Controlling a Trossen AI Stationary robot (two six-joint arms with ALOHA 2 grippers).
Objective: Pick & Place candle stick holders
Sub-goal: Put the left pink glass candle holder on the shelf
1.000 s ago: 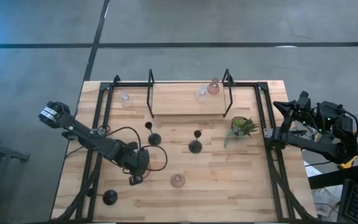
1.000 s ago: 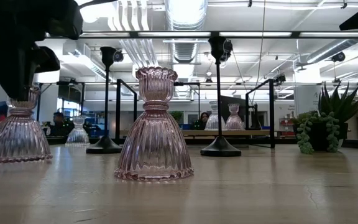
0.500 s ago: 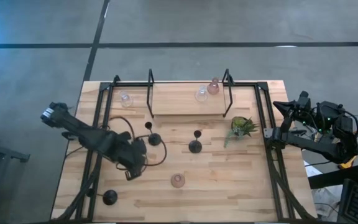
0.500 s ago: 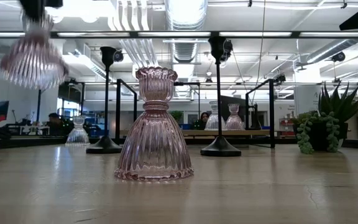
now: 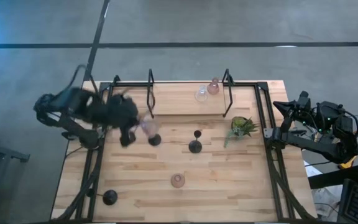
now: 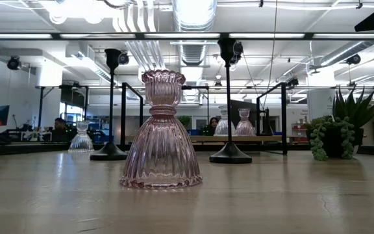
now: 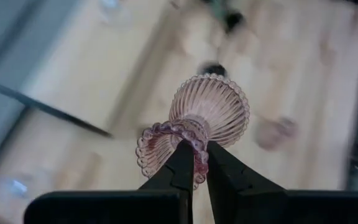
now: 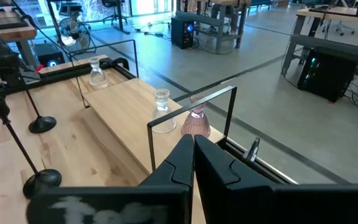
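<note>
1. Left gripper (image 7: 194,163): jaws are grasping a pink ribbed holder (image 7: 199,127) at its beaded rim, carrying it in the air above the counter (image 5: 229,180), near the raised shelf (image 5: 185,102).
2. Right gripper (image 8: 193,149): jaws are clenched on nothing, waiting at the right edge of the counter.
3. Another pink holder (image 6: 162,133) is standing upright at front-centre.
4. Two black stem holders (image 5: 195,143) are standing mid-counter; a third one (image 5: 109,198) at front left.
5. One clear and one pink holder (image 5: 213,87) are sitting on the shelf, w/ a plant (image 5: 241,127) just beside it.
</note>
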